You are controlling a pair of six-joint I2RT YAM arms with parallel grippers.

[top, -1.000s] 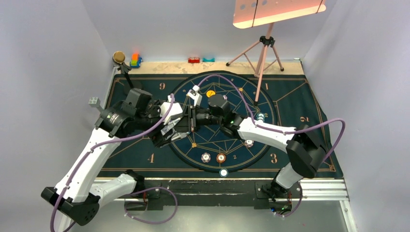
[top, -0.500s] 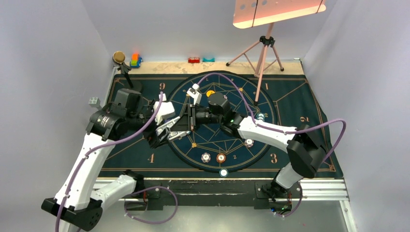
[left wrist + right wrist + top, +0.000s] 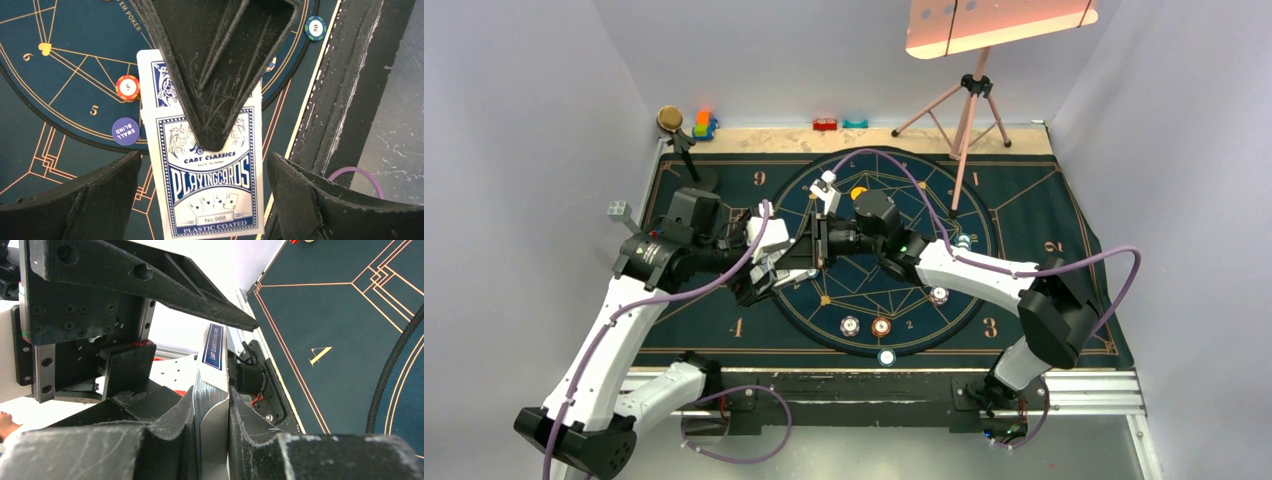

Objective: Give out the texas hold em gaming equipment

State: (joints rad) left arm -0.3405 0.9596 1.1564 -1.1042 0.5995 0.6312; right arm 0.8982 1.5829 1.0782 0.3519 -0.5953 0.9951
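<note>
Blue-and-white card box (image 3: 207, 200) hangs above the mat (image 3: 1024, 210), left of centre, pinched between the 2 fingers of the right gripper (image 3: 212, 397), while the left gripper (image 3: 204, 159) stands wide open, 1 finger on each side of it.

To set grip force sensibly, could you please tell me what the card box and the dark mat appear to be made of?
The card box: probably thin printed cardboard with a slight gloss; crisp folded edges, and its print reads "plastic coated", which may mean the cards. The mat: apparently matte fabric-faced, with printed gold lines and a stitched-looking ring border; backing unseen.
</note>
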